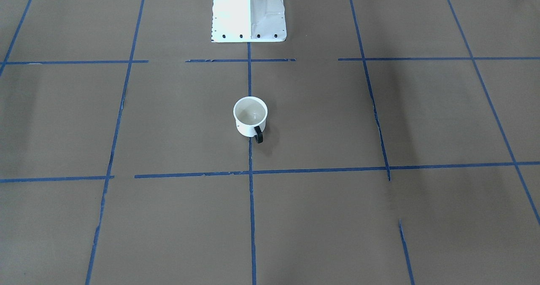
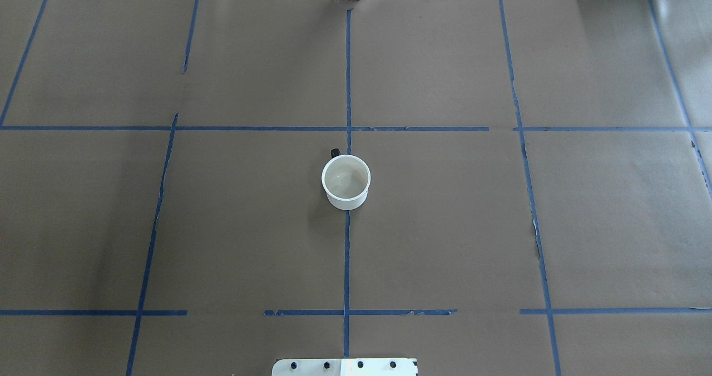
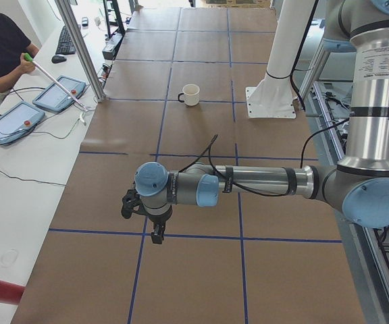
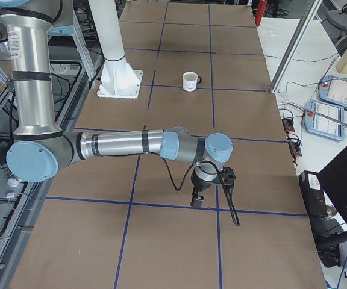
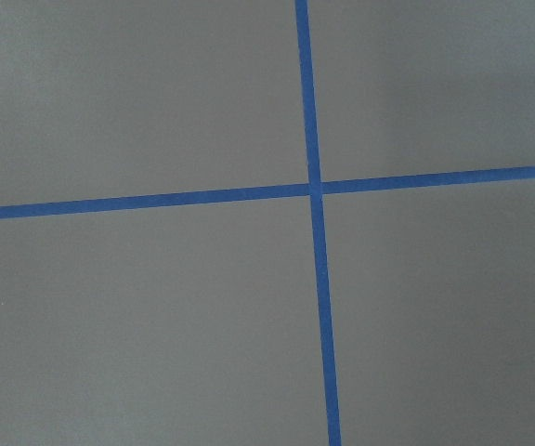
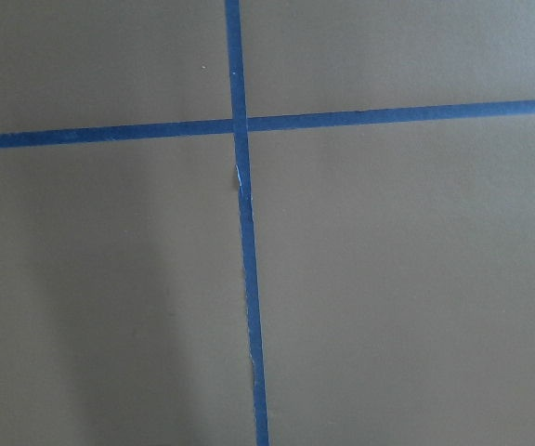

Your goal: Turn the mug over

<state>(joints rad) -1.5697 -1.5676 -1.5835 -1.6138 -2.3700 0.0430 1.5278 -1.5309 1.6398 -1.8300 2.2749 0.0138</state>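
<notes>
The left gripper [image 3: 156, 234] and right gripper [image 4: 196, 201] each hang over the table [image 2: 222, 226] at opposite ends, touching nothing, and whether their fingers are parted or closed cannot be told. Well apart from both, the mug [image 2: 346, 181] stands upright on the centre tape line [image 2: 347, 253], mouth up, cream inside showing, handle [image 1: 258, 135] pointing away from the base [image 1: 249, 13].

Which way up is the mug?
Upright, mouth up: the mug shows its open rim and empty cream interior in the overhead view.
</notes>
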